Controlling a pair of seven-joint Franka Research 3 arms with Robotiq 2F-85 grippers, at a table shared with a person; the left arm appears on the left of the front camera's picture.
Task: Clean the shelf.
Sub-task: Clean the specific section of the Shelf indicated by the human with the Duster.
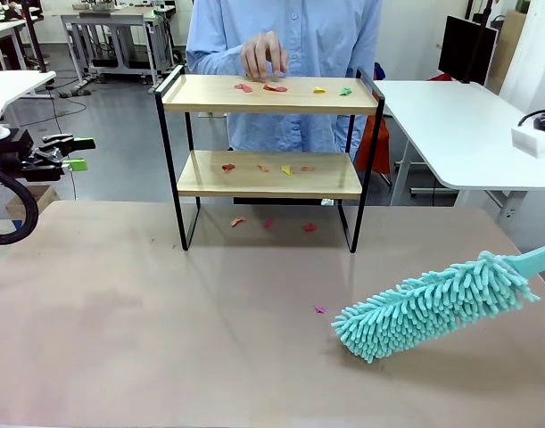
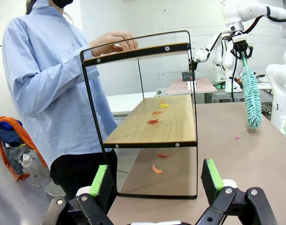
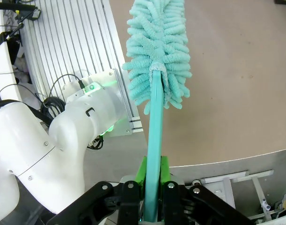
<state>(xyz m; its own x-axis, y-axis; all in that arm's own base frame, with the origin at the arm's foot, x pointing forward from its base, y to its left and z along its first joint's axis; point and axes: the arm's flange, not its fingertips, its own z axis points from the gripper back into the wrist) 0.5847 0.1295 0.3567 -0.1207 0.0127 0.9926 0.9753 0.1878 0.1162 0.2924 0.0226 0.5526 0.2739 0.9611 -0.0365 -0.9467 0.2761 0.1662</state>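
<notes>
I have the right gripper (image 3: 152,172) clamped on the duster (image 1: 430,305), its head slanting down toward the table, short of the shelf (image 1: 210,94), while the left gripper (image 2: 157,180) gapes empty

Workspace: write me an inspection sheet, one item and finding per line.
Surface: brown table, with the shelf at its far middle.
Job's things: shelf upright. The teal duster has its head low over the table at the right; contact unclear.
Clutter: coloured scraps on the top board, on the lower board, on the table under the shelf, and one by the duster.
End effectors: left end effector open and holding nothing, left of the shelf. Right end effector shut on the duster handle.
Cables: black cable looped by the left arm.
Surroundings: person behind the shelf with a hand over the top board; white tables; monitor.
</notes>
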